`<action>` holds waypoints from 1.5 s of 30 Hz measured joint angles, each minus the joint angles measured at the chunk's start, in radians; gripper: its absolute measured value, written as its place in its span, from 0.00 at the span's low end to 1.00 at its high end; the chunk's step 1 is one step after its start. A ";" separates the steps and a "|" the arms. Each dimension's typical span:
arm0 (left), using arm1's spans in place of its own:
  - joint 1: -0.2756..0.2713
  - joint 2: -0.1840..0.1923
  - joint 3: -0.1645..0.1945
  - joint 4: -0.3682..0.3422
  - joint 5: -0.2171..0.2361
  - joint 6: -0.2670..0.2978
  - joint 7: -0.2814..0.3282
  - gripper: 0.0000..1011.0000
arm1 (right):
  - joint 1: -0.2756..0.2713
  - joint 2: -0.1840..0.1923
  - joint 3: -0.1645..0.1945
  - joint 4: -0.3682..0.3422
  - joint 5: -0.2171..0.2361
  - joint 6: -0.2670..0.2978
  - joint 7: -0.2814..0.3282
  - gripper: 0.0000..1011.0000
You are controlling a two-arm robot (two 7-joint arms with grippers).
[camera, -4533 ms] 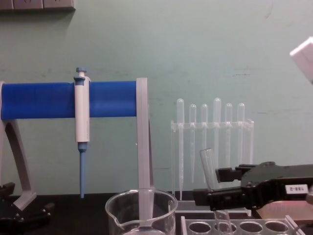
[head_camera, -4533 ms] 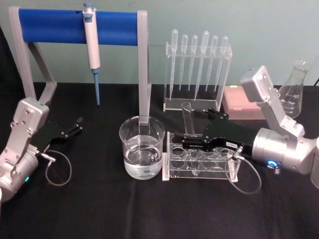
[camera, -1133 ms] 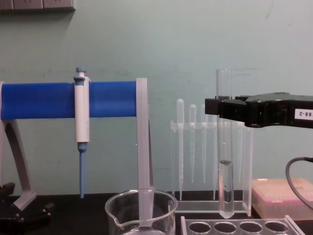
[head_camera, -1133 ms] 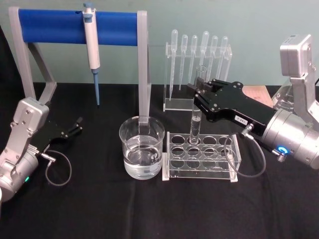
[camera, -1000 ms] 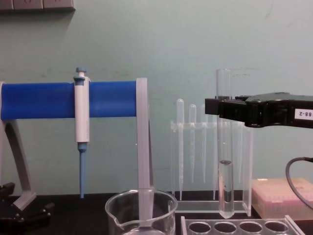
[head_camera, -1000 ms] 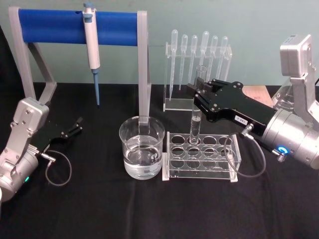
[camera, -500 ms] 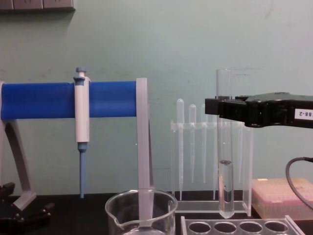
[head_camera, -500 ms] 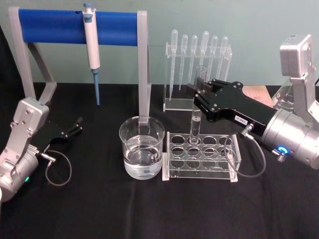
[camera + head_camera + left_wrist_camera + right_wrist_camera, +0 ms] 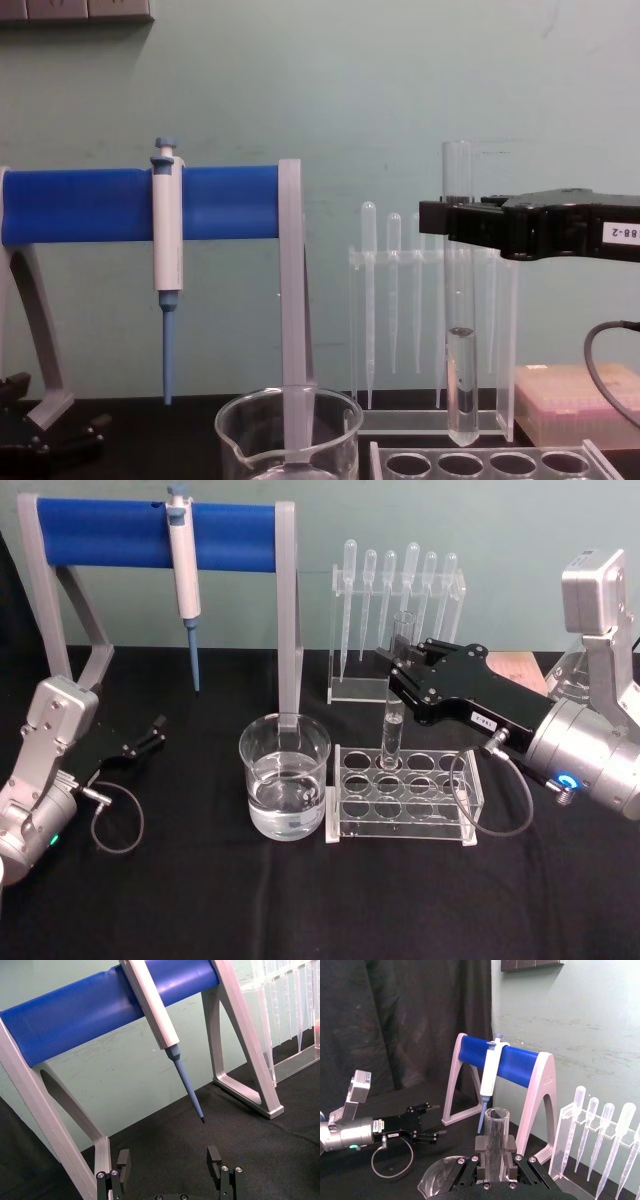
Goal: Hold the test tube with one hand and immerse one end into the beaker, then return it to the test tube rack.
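beaker [image 9: 288,440] base cut off, rack [image 9: 486,462] bottom too

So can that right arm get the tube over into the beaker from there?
Probably yes. The right gripper holds the test tube upright above the rack; the beaker stands open just beside it with nothing between. The tube may need lifting over the rim.

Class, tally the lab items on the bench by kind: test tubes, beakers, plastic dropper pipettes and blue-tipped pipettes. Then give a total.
test tube: 1
beaker: 1
plastic dropper pipettes: 6
blue-tipped pipette: 1
Total: 9
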 joint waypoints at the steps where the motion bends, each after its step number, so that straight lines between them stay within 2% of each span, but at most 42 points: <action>1: 0.000 0.000 0.000 0.000 0.000 0.000 0.000 0.99 | 0.000 0.000 0.000 0.000 0.000 0.000 0.000 0.22; 45: 0.000 0.000 0.000 0.000 0.000 0.000 0.000 0.99 | 0.000 0.000 0.000 0.000 0.000 0.000 0.000 0.22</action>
